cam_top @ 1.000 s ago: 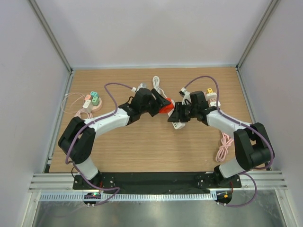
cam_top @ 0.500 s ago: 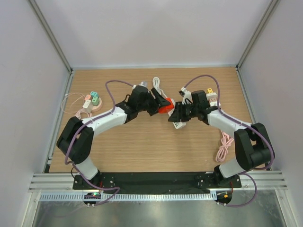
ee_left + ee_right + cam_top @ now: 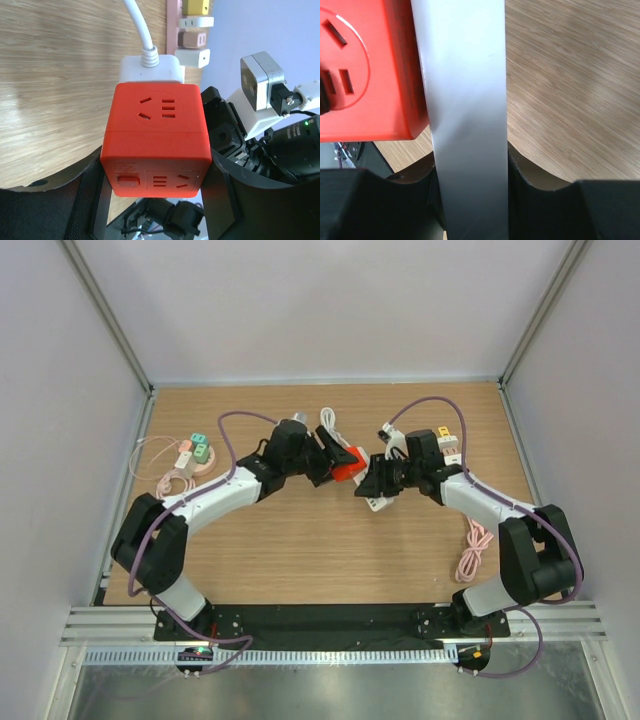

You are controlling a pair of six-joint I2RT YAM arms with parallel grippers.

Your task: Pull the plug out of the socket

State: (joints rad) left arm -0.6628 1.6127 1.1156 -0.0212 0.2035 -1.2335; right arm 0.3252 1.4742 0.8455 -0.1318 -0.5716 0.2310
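A red cube socket (image 3: 348, 466) is held off the table mid-scene by my left gripper (image 3: 338, 460). In the left wrist view the jaws of the left gripper (image 3: 156, 170) press both sides of the cube (image 3: 155, 130). A white flat block with a white cable (image 3: 330, 422) shows behind the cube. My right gripper (image 3: 376, 482) is just right of the cube, shut on this white flat block (image 3: 378, 504). In the right wrist view this block (image 3: 465, 100) fills the shut right gripper (image 3: 470, 190) and lies against the cube (image 3: 365, 75). Whether they are joined is hidden.
A pink strip with several small plugs (image 3: 447, 445) lies at the back right, and also shows in the left wrist view (image 3: 172, 30). A pink cable coil (image 3: 472, 550) lies by the right arm. A pink holder with green cubes (image 3: 197, 453) sits far left.
My left arm has swung slightly left and back, carrying the red cube a little away from the right gripper. The right arm has hardly moved.
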